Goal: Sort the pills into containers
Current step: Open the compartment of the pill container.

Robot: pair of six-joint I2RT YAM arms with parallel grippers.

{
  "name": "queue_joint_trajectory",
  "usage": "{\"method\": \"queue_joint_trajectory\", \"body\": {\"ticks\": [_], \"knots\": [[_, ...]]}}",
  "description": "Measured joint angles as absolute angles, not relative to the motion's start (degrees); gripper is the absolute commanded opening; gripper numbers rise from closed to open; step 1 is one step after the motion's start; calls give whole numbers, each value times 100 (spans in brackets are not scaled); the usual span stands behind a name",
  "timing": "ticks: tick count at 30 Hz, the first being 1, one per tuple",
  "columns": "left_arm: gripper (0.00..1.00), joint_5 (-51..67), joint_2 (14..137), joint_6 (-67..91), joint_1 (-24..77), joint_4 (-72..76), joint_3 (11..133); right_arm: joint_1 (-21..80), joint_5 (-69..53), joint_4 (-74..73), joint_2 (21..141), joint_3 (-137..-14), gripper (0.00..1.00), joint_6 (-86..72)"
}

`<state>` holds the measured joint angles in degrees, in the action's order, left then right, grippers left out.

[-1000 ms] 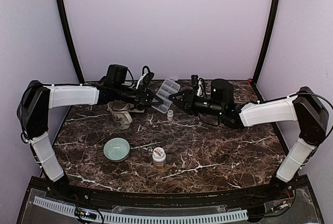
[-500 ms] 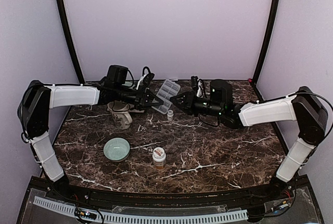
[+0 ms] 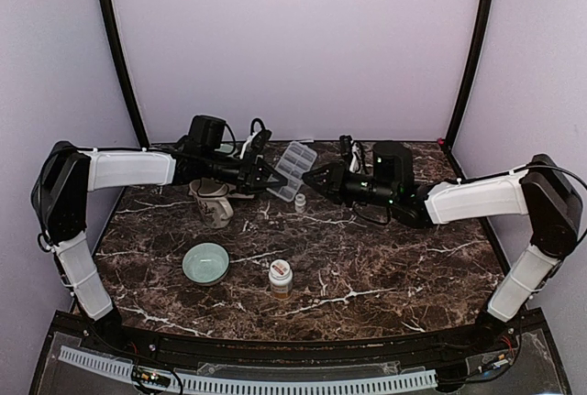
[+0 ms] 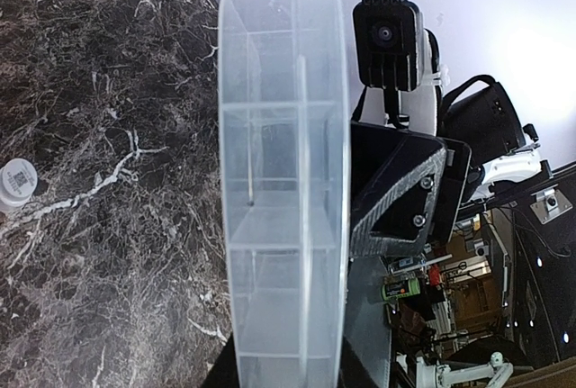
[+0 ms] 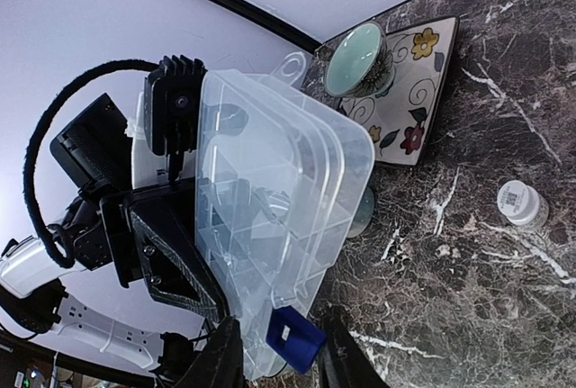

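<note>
Clear plastic box (image 5: 270,217), clamped in the left pincer (image 3: 268,178). The right pincer (image 5: 283,334) straddles its blue clasp (image 5: 293,341), grip unclear; popping it open looks next.

No words or numbers can be read anywhere. The white cap (image 4: 16,179) on the worktop (image 4: 108,91) carries a small square printed code, too fine to make out. The bottle (image 3: 281,278) near the front wears a label with a brownish band, its print too small to read. The box (image 4: 279,226) shows no lettering.
</note>
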<state>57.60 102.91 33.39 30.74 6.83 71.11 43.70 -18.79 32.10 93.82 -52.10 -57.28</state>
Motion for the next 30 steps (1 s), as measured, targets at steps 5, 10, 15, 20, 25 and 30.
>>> {"method": "queue_joint_trajectory", "body": {"ticks": [5,10,15,20,25,30], "knots": [[0,5754,10302,3336,3074,668,7111,4370,-1841,3164,9373,-5205,16,-5723],[0,5734,10307,3328,3074,644,7111,4381,-1820,3103,9369,-5205,6,-5688],[6,5669,10309,3295,3074,633,7111,4386,-1815,3118,9360,-5221,0,-5704],[47,5579,10307,3197,3074,602,7111,4388,-1785,3024,9349,-5229,0,-5701],[73,5387,10309,3179,3074,550,7111,4388,-1531,2556,9183,-5225,0,-5688],[75,5085,10309,3216,3048,543,7111,4388,-1151,2314,8770,-5105,0,-5830]]}}
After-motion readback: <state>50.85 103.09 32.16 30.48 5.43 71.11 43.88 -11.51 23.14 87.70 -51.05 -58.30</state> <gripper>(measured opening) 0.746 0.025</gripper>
